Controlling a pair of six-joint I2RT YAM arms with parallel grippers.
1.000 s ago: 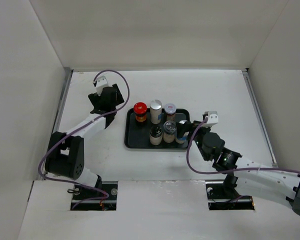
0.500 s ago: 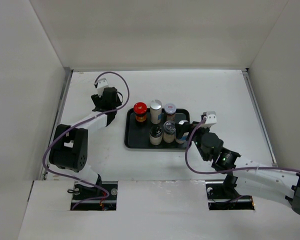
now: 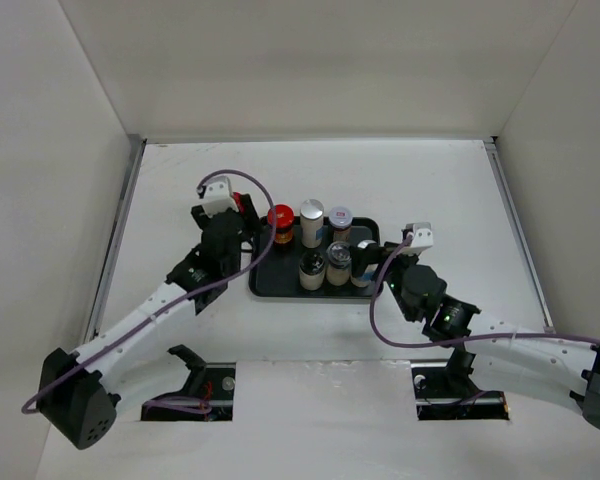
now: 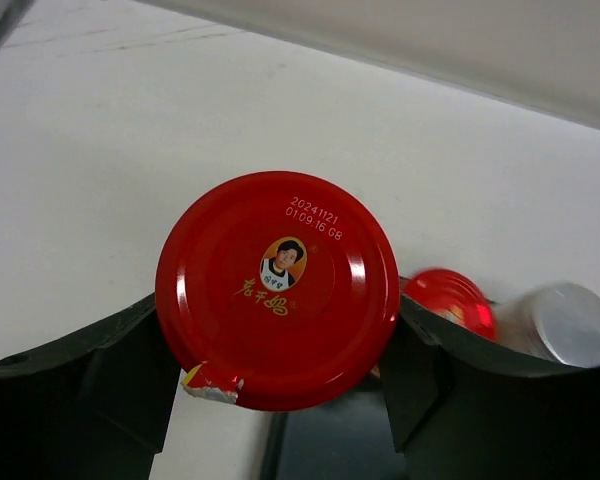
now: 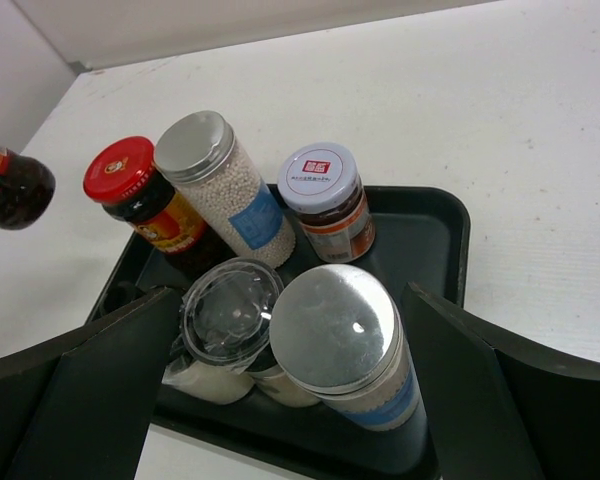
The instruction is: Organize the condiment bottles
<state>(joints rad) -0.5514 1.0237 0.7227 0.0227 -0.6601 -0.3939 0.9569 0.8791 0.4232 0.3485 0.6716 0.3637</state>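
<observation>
My left gripper is shut on a red-capped condiment bottle, held above the table at the left edge of the black tray; from above that bottle shows just left of the tray. Six more bottles stand on the tray: a red-capped one, a silver-lidded one with white beads, a white-lidded one, two clear-lidded ones and a silver-lidded, blue-labelled one. My right gripper is open, its fingers on either side of two of the front bottles without gripping them.
White walls close in the table on the left, back and right. The tray has bare floor at its far right corner. A purple cable loops above the left wrist.
My left gripper has shut on the red-capped bottle and the arm has carried it right and nearer, up to the tray's left edge. The right arm has hardly moved.
</observation>
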